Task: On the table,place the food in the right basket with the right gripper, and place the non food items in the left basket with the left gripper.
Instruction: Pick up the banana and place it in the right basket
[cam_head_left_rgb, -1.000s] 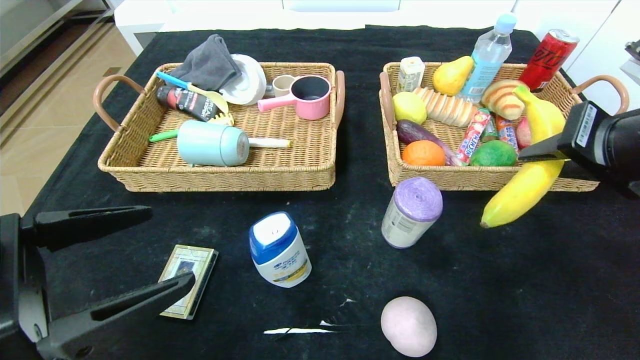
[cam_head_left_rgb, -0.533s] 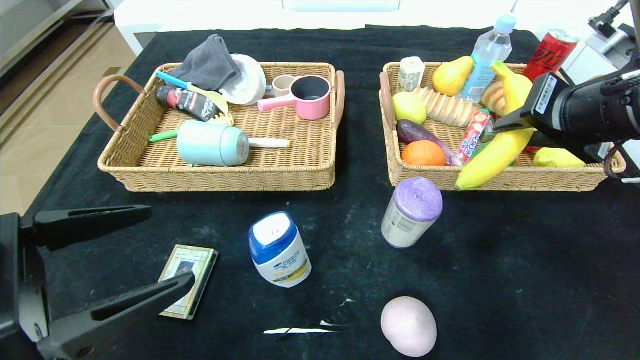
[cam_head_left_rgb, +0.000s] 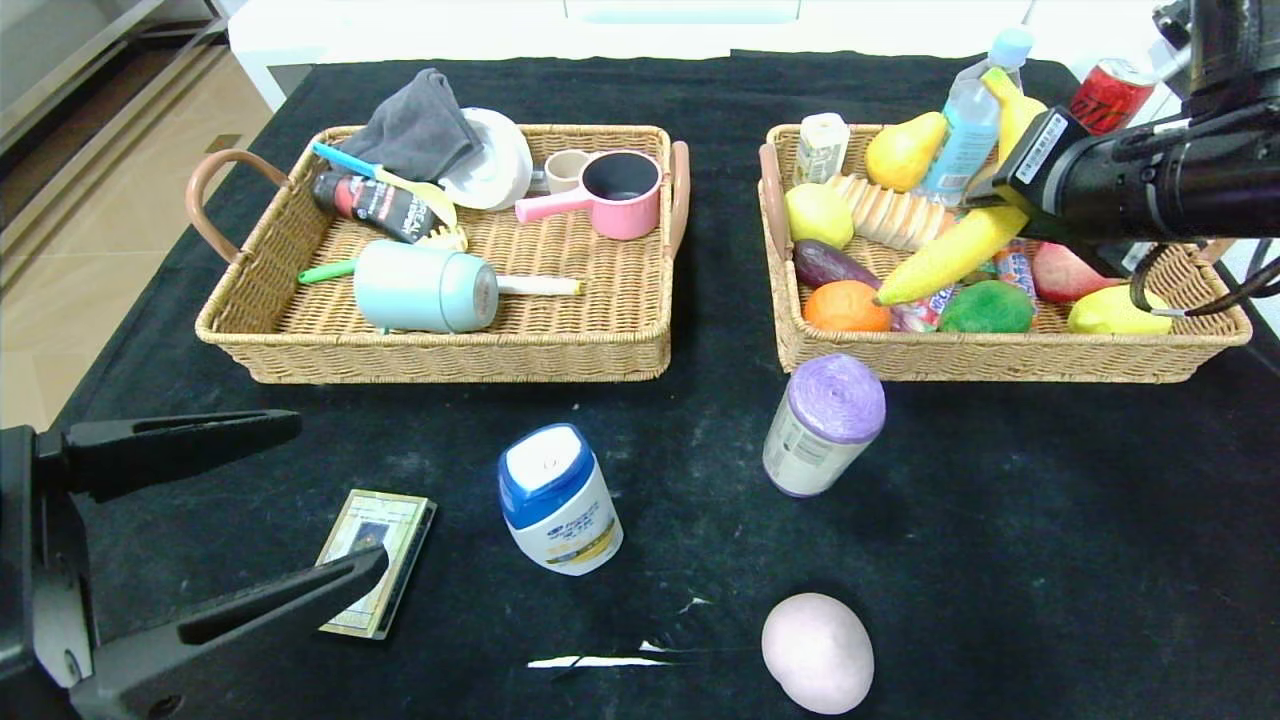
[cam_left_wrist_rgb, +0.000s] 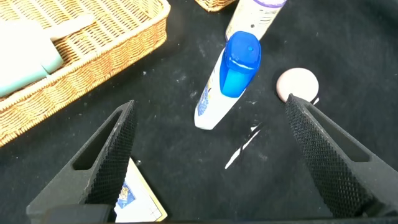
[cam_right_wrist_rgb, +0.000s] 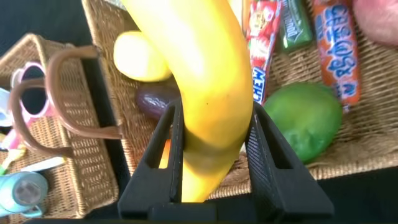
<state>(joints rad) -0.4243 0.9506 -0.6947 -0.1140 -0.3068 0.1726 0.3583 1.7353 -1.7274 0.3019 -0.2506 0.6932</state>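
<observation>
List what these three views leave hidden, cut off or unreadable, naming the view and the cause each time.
- Bread loaf, head view: its far end is hidden behind the banana.
- Card, head view: partly covered by a left gripper finger.
- Red can, head view: partly hidden behind the right arm.
- Banana, right wrist view: both ends run out of frame; right gripper clamps its middle.
- Bottle label: print too small.

The banana (cam_head_left_rgb: 950, 250) hides part of the bread and candy in the right basket (cam_head_left_rgb: 1000, 355). The right end effector (cam_head_left_rgb: 1000, 190) covers the banana's middle. The card (cam_head_left_rgb: 375, 560) is partly behind the left end effector (cam_head_left_rgb: 290, 500).
</observation>
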